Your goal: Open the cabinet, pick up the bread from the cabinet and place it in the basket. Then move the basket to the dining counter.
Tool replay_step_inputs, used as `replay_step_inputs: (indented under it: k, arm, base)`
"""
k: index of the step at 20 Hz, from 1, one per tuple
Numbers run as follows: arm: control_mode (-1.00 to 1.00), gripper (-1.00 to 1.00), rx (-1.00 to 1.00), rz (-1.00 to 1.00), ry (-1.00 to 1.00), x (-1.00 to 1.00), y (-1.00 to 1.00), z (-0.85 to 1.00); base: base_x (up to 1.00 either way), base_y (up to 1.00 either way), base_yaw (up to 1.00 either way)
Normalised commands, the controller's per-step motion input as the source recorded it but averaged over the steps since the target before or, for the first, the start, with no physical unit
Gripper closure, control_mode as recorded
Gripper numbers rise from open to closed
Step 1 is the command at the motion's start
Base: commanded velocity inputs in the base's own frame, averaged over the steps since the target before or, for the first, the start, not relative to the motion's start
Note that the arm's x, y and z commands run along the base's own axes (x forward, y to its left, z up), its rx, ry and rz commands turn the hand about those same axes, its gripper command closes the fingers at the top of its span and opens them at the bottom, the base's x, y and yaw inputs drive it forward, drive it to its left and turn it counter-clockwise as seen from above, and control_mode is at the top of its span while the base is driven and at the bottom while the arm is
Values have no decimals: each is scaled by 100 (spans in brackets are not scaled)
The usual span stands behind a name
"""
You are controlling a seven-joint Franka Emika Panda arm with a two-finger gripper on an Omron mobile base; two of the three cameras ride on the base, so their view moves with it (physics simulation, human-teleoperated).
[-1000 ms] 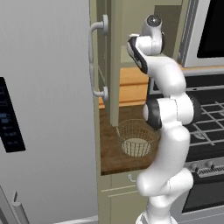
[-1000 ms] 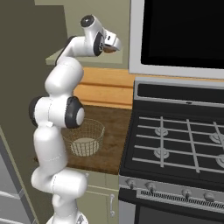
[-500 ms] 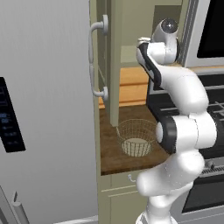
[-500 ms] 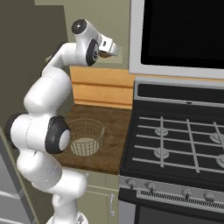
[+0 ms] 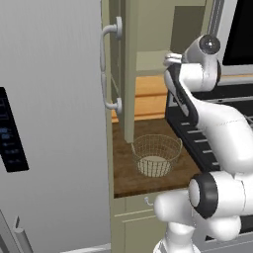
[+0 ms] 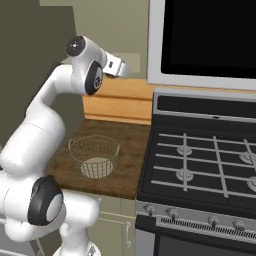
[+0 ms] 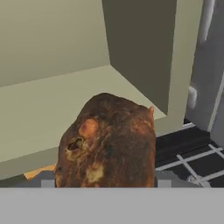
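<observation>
Brown-crusted bread [image 7: 107,142] sits clamped between the jaws of the gripper [image 6: 121,68], raised just outside the open cabinet [image 5: 129,69]; below, the wire basket [image 6: 94,156] stands on the short wooden worktop [image 6: 130,145] beside the stove [image 6: 200,170]
</observation>
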Motion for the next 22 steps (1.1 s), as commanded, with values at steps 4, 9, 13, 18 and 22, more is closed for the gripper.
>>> replay_step_inputs:
  k: [4, 9, 13, 18, 22]
  arm:
    - [-100, 100, 0, 0, 0, -100, 0, 0]
    - [-100, 100, 0, 0, 1, -100, 0, 0]
    - [-100, 100, 5, 1, 11, -100, 1, -1]
    - [-100, 100, 8, 2, 19, -73, 19, -30]
    - [-100, 100, 6, 1, 19, -16, 54, -68]
  base:
    - [0, 0, 0]
    - [0, 0, 0]
    - [0, 0, 0]
    - [0, 0, 0]
    - [0, 0, 0]
